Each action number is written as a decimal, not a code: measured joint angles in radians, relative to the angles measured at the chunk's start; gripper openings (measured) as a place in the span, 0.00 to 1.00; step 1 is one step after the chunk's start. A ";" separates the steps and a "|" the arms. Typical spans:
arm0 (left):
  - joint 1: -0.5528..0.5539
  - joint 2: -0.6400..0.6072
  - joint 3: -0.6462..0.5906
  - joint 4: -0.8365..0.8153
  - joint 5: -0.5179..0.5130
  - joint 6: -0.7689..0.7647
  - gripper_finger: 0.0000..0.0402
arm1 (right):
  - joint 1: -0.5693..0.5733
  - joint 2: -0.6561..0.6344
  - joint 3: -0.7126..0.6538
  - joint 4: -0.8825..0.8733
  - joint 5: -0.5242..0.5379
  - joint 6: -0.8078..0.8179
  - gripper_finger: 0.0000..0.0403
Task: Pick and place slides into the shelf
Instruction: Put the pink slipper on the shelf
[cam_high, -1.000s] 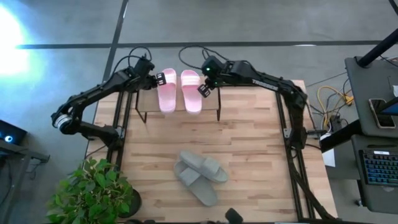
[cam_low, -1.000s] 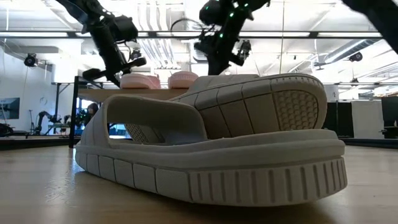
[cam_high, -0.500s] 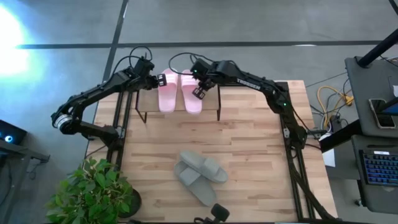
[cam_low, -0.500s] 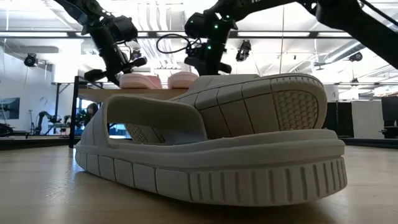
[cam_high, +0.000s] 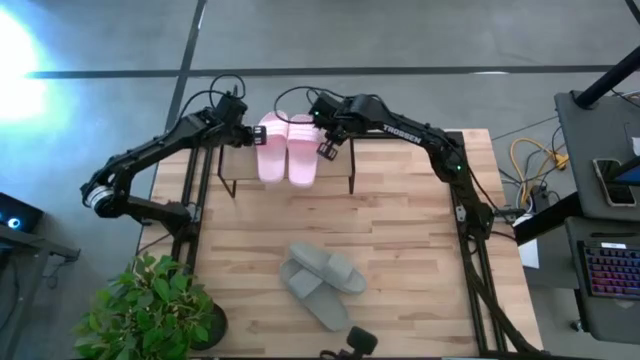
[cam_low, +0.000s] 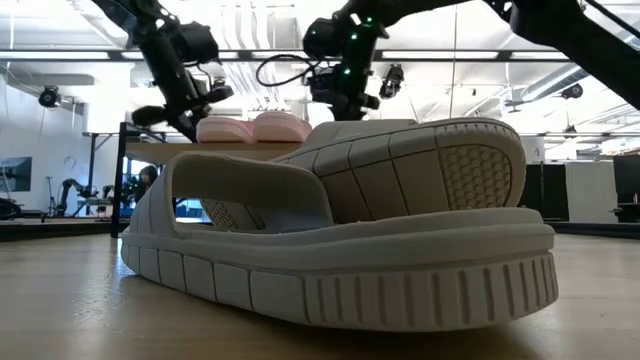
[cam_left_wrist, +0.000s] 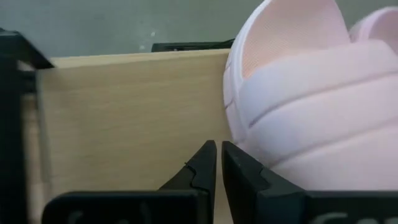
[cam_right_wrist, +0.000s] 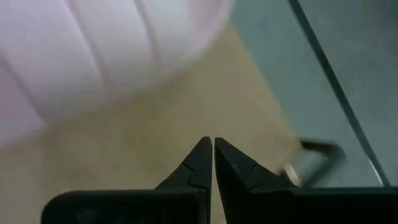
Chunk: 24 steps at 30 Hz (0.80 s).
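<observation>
Pink slides together on shelf, left claw and right claw flanking them, both pinched together, empty.

The left arm is seen running from the left middle of the high view up to the upper centre, its elbow bent. The left gripper is held in the upper centre-left, and its fingers are shown pressed together, with nothing between them. The right arm is extended from the right middle up and across to the upper centre. The right gripper is placed just right of centre, its fingers likewise closed on nothing.
</observation>
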 joint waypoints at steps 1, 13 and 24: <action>0.000 -0.012 0.004 -0.027 -0.005 0.009 0.03 | -0.001 -0.007 0.000 -0.016 -0.001 -0.001 0.03; -0.101 -0.262 0.024 -0.098 0.137 -0.029 0.03 | 0.054 -0.092 -0.002 -0.196 -0.387 0.075 0.03; -0.157 -0.340 0.023 -0.118 0.131 -0.055 0.03 | 0.252 -0.089 -0.071 -0.025 -0.458 0.081 0.03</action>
